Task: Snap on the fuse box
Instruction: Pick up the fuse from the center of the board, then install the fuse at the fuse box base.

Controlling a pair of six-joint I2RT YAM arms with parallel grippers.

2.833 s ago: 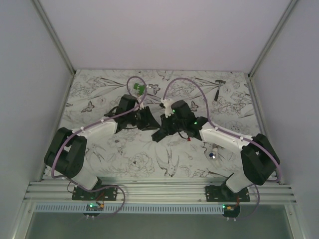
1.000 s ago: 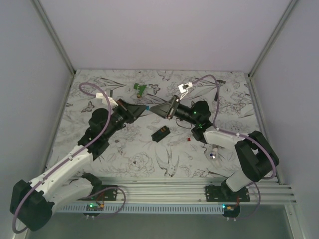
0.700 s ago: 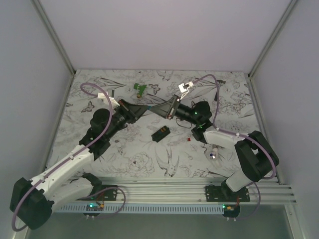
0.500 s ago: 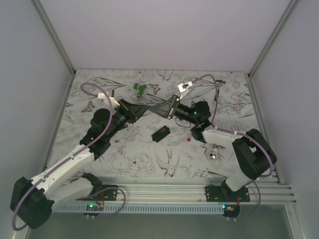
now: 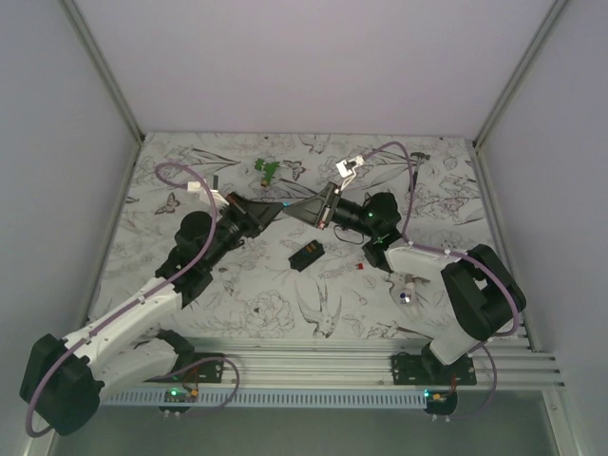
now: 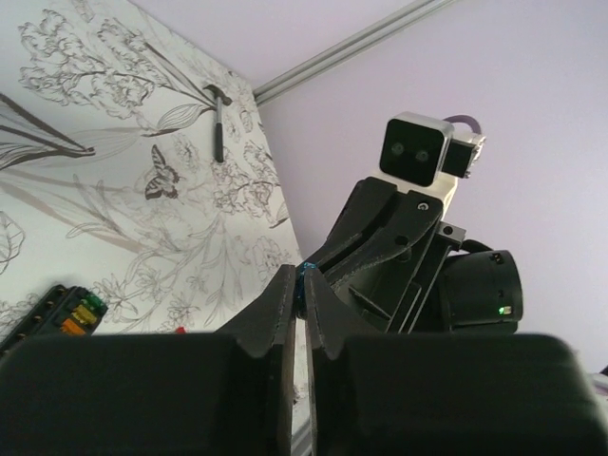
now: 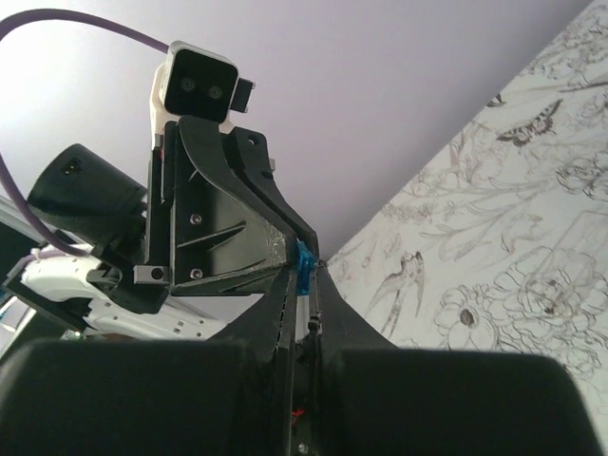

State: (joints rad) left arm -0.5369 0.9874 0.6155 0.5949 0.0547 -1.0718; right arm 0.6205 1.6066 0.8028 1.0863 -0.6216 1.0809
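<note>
Fuse box [image 5: 306, 254] lies flat near the centre of the table [image 5: 266, 304], apart from both arms. Likely risk: the small blue piece [image 7: 304, 268], shared tip to tip, drops if either side lets go misaligned. Beyond, both arms reach inward, raised. Right gripper [image 7: 304, 287] is pinched narrow on it; left gripper [image 6: 298, 281] is closed, touching it.

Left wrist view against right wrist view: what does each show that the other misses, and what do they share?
Only the left wrist view shows the fuse box, lying on the floral table cover, and a hammer farther off. Only the right wrist view shows a purple cable arching above the left end effector. Both show a small blue piece pinched where that end effector's tips meet the right end effector, and the same cover.
</note>
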